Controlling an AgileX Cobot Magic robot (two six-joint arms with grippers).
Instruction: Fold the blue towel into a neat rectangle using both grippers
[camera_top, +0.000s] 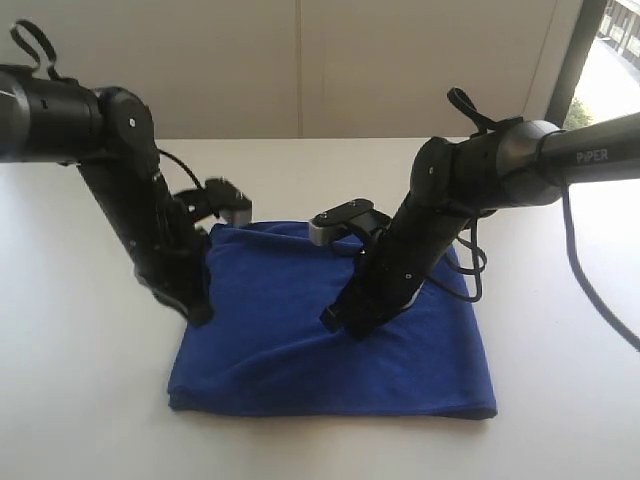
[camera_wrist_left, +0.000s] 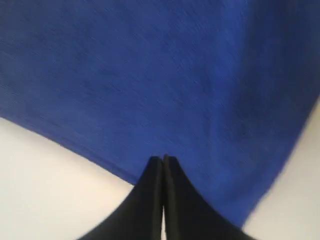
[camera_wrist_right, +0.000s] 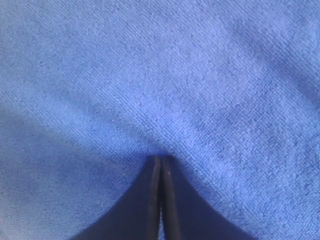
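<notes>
Towel (camera_top: 300, 350) lies mid desk (camera_top: 90, 400), apparently folded once into a rough rectangle, left claw (camera_wrist_left: 163, 160) at its edge and right claw (camera_wrist_right: 161, 158) mid-cloth both pressed together, neatening probably left.

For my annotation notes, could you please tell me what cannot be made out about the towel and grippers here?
Exterior view: the blue towel's far edge, partly hidden behind the arms.
Left wrist view: blurred; whether the left gripper's closed fingers pinch cloth.
Right wrist view: the same for the right gripper; towel fills the picture, edges cut off.
</notes>
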